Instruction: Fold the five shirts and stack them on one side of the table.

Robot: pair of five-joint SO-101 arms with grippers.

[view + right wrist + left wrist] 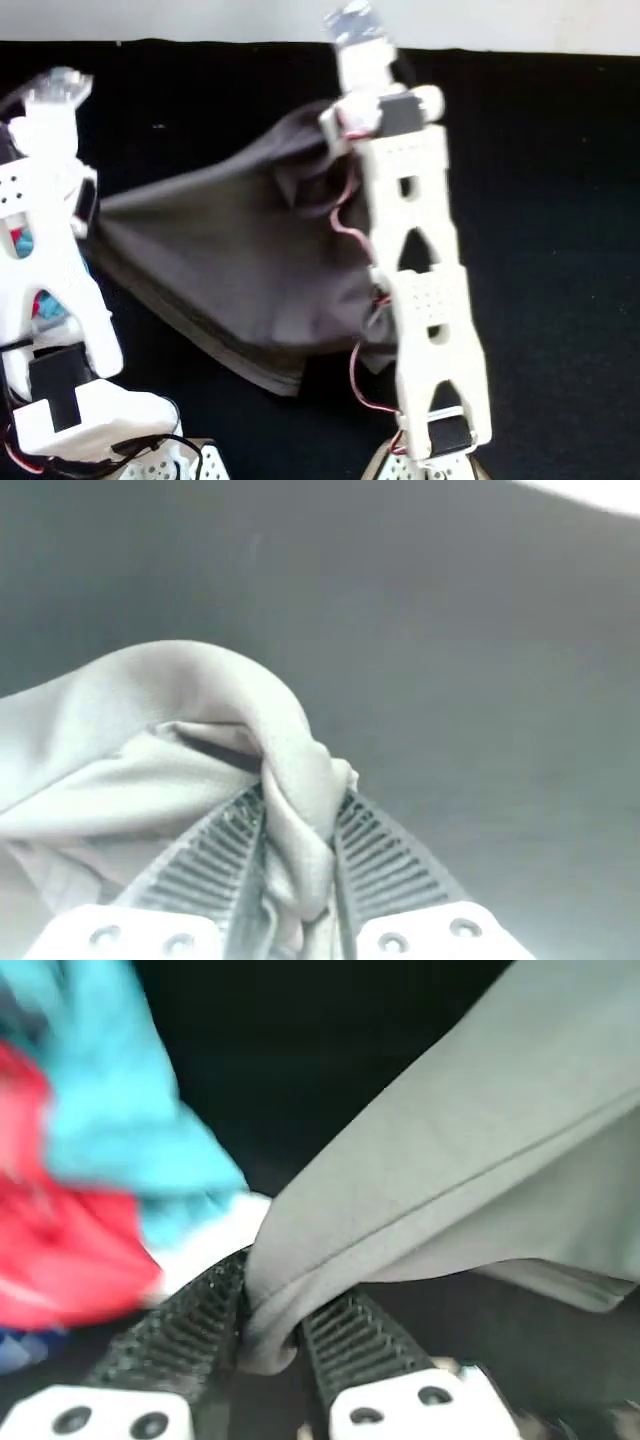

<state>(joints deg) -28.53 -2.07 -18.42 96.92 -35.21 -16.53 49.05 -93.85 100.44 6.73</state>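
Grey fabric hangs between the two arms: the grey shirt [240, 270] is held up off the black table [540, 200] and stretched from the left of the scene toward the middle. Its lower folds sag toward the near side, where a doubled hem edge droops close to the tabletop.

At the left end we see the left gripper [275, 1305] pinched narrow on a bunched corner of the shirt. A seam line runs away from the ribbed black fingers [190, 1330], and the cloth is caught tight between them. In the high view this arm stands at the left edge of the table, with the shirt's corner drawn in beside it.

The right gripper [298, 810] is likewise clamped narrow on the same shirt. A rounded fold of grey cloth is squeezed between its ribbed pads [375, 855] and bulges out past them. In the high view this arm rises in the middle of the scene, and its claw [335, 128] holds the far end of the shirt, about as high as the left end.

Just beside the left gripper we see cyan fabric [120, 1110] lying against red fabric [60, 1250], both crumpled. The same colours peek through the left arm's frame in the high view, so they lie at the left side of the table. We cannot tell what kind of garments they are.
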